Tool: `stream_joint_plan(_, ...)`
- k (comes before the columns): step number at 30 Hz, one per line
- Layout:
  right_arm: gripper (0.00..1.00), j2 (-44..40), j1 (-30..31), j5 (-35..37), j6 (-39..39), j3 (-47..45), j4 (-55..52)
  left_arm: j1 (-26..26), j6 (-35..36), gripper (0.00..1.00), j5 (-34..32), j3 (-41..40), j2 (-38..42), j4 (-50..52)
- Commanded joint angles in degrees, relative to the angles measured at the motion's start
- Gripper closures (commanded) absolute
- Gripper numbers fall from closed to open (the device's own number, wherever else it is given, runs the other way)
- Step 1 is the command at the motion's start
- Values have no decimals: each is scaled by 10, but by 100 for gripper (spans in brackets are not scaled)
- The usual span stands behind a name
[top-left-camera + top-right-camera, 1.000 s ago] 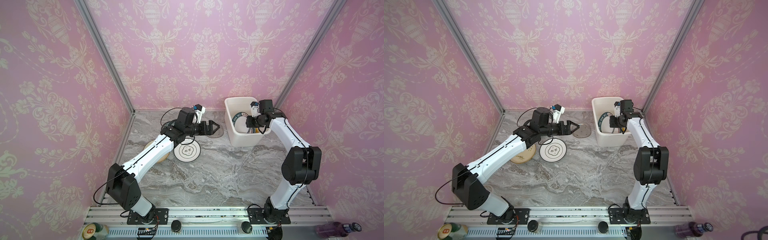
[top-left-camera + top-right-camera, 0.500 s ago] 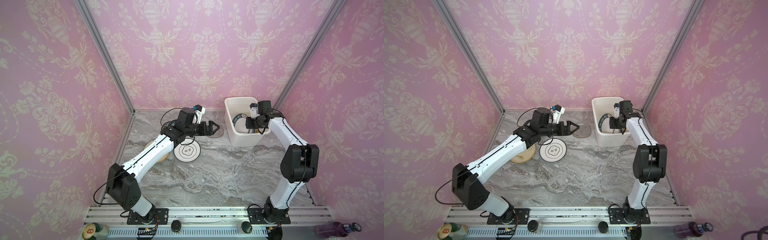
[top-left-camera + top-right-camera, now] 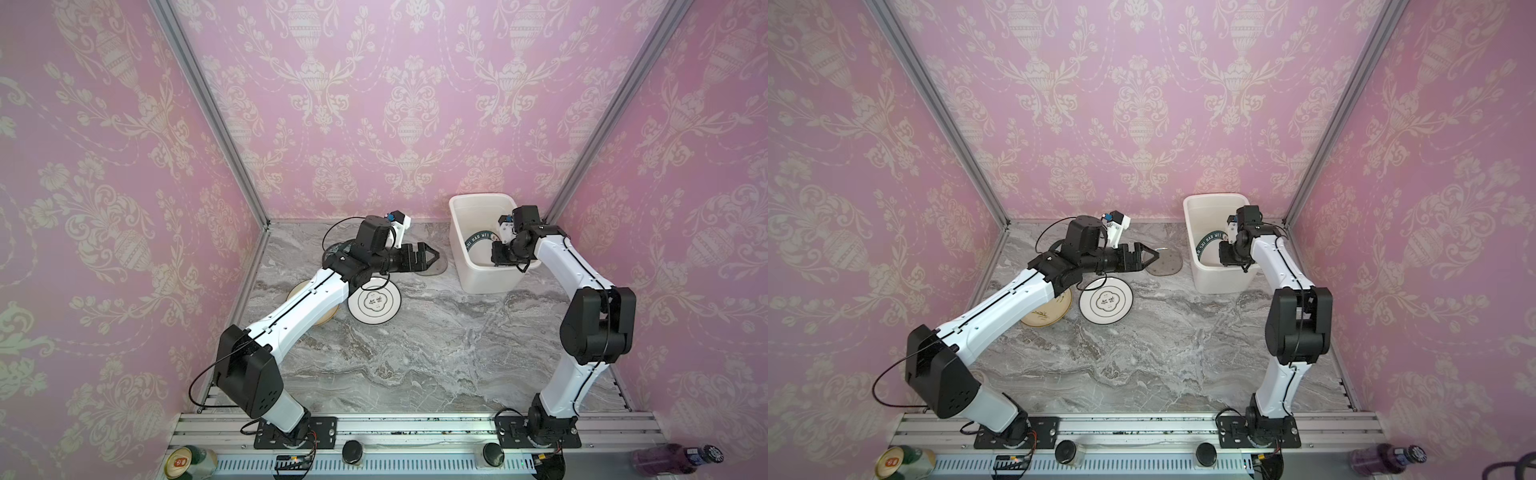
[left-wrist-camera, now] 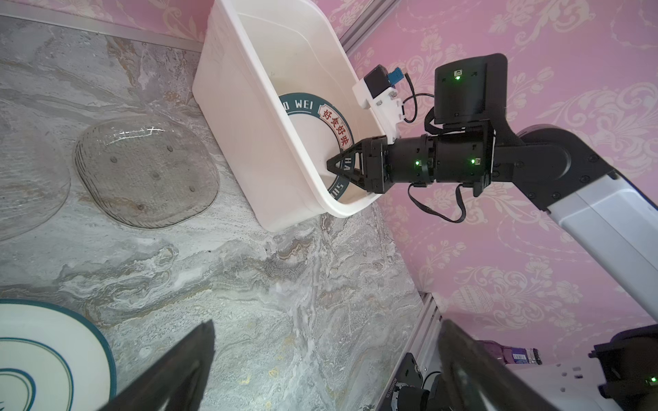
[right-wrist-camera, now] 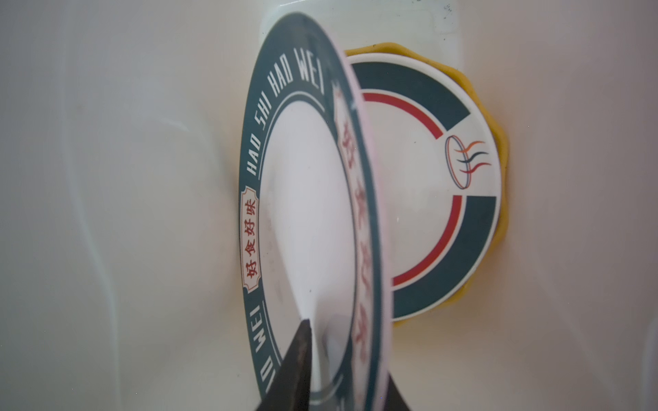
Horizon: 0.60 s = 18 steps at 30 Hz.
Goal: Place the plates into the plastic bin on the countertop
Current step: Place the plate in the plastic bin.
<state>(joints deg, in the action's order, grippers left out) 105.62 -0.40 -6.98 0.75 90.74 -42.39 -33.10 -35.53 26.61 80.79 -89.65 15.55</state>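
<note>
While the right tool [image 5: 345, 359] straddles it, grip unclear, the teal-rimmed plate [image 5: 306, 213] stands edgewise.

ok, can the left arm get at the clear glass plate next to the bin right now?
Probably yes. The left gripper is open and hovers at the clear glass plate, flat on the countertop with nothing on it. The right gripper is inside the bin, out of the way.

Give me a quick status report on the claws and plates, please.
Left claw open near glass plate. Right claw astride lettered plate, tilted in bin. Grip unclear.
</note>
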Motion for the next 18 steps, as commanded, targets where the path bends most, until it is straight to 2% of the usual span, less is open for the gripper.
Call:
stream_joint_plan(1, 77, 8, -4, 20, -8, -13, -30, 5, -8, 1, 7, -6, -4, 9)
stream_joint_plan(18, 73, 27, -28, 67, 4, -9, -41, 5, -16, 1, 8, -5, -14, 11)
